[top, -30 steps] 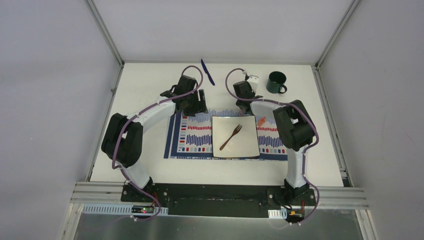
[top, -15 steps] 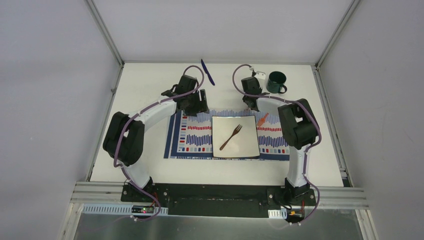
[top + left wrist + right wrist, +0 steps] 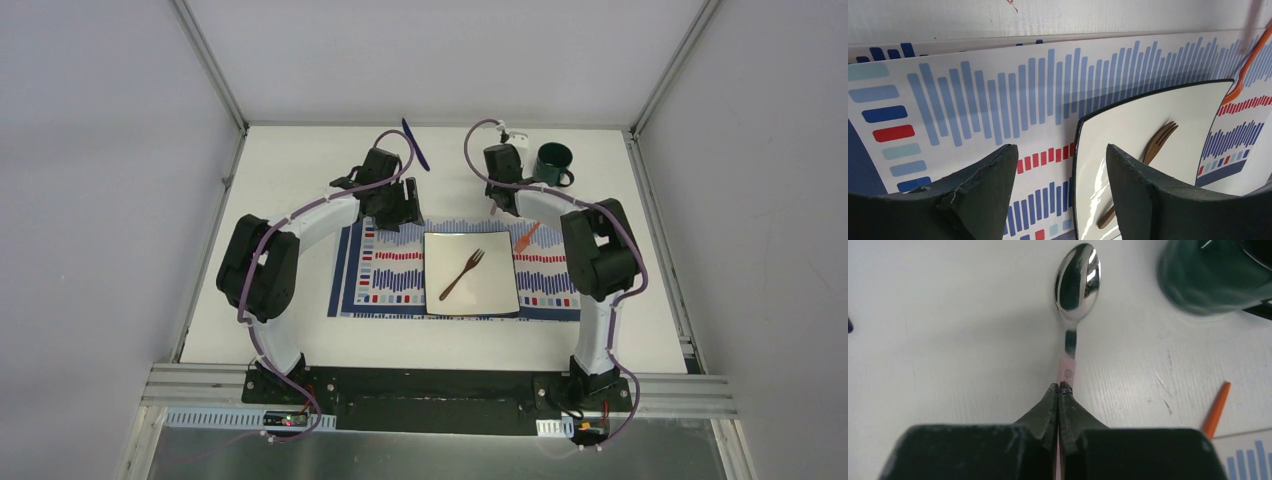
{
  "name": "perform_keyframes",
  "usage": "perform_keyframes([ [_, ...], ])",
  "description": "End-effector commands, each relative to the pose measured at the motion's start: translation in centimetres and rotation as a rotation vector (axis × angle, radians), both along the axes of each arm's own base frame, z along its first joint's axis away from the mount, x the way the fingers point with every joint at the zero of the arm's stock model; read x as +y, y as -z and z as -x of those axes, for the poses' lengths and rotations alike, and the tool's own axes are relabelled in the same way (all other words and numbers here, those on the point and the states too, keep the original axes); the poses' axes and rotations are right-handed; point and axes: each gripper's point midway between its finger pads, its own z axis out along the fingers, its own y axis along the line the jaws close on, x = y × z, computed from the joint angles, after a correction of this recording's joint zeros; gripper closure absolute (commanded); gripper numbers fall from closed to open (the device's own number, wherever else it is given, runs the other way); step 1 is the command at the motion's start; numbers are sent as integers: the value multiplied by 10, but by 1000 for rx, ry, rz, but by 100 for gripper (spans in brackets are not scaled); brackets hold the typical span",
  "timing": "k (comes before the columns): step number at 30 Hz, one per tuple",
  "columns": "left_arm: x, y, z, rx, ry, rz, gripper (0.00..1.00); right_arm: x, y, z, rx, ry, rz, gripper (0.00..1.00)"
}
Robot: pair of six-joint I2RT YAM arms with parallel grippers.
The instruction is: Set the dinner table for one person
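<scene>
The spoon (image 3: 1078, 275) is lying with its pink handle below the right gripper (image 3: 1060, 386), whose jaws are being pressed fully together on nothing. Its bowl is lying just beside the dark green mug (image 3: 1213, 275), near the far edge of the dinner table (image 3: 290, 160), the white tabletop that is carrying everything. Whether the spoon is being lifted clear cannot be told. The left gripper (image 3: 1059, 150) is being held with jaws wide apart and empty, above the striped placemat (image 3: 385, 270), by the far left corner of the white plate (image 3: 495, 285).

It is judged that the spoon should be gripped, kept level, carried clear of the mug, and lowered onto the placemat to the right of the plate, parallel to its edge. The jaws should then be opened again only once it is resting.

The following are being counted: one spoon, one mug, one plate, one placemat, one brown fork (image 3: 462, 274) on the plate, one orange utensil (image 3: 526, 238) and one blue utensil (image 3: 415, 144).
</scene>
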Motion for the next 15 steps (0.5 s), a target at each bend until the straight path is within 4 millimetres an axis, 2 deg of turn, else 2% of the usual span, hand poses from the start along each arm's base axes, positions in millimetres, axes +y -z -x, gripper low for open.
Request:
perform_keyframes([
  [1, -6, -16, -14, -51, -11, 35, 33, -16, -55, 19, -55, 8, 16, 100],
  [7, -9, -14, -13, -50, -8, 43, 34, -50, -62, 77, -7, 64, 46, 100],
  [9, -10, -13, -12, -50, -7, 45, 34, -57, -65, 91, 6, 64, 64, 100],
  [12, -13, -8, -13, -42, -3, 51, 33, -54, -76, 95, 0, 23, 49, 100],
  [15, -23, -2, -20, -45, 20, 68, 30, -47, -77, 93, 20, 0, 33, 92],
])
